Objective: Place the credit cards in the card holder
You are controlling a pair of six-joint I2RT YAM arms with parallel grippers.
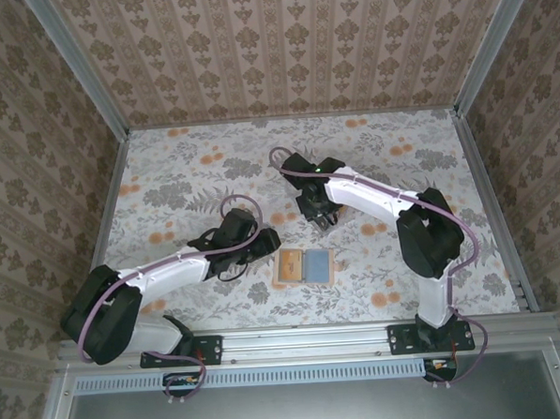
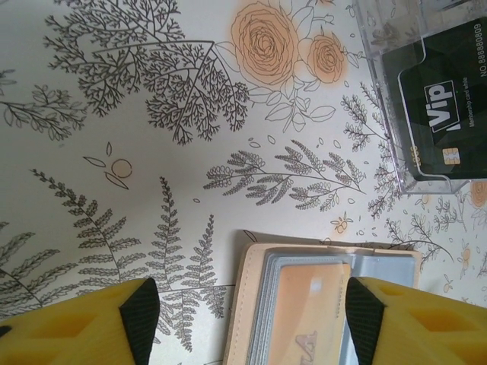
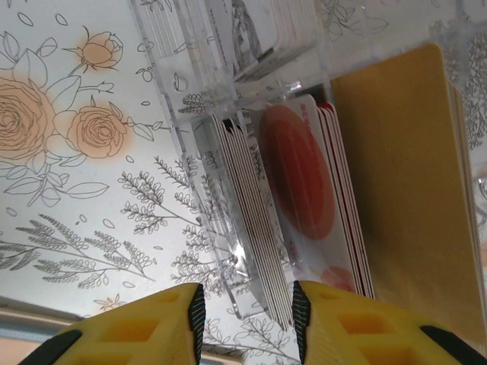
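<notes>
The left gripper (image 2: 251, 308) is hanging released over the flat tan leather-like card holder (image 2: 304, 254). The right gripper (image 3: 247, 304) is hovering over red-and-white plastic cards (image 3: 304, 175); I cannot tell its grasp.

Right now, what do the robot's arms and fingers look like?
The left arm and right arm have white segments, black joints and a mauve cable looping along each. The left fingers and right fingers are yellow with black inner pads.

— Any wording legible?
— The black card (image 2: 437, 106) in the clear tray (image 2: 378, 72) reads "Vip", with a number starting "NO 88888"; its smaller print blurs. The orange card (image 2: 304, 315) shows only cut-off lettering.
</notes>
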